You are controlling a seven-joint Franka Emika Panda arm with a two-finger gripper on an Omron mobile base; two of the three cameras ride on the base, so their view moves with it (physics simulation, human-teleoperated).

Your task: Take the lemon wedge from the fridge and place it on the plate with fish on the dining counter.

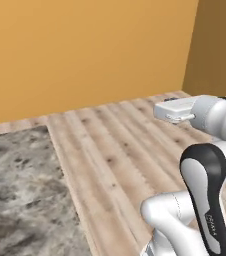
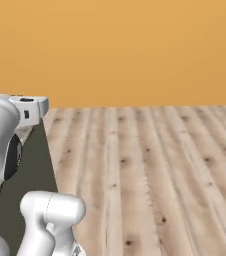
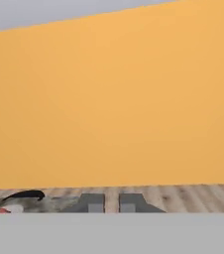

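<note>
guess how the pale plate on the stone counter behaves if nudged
The plate looks low and flat on the dining counter, so it would probably slide rather than tip. The stone top looks smooth, so little may slow it. Just a sliver of the plate is visible, so its weight is unclear.

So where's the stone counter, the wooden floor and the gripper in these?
Counter (image 1: 15, 200), left base view, on its mottled stone top.
Floor (image 2: 150, 170), right base view, on the bare planks.
Gripper (image 3: 111, 203), hand view, midway between the two dark fingertips.
</note>
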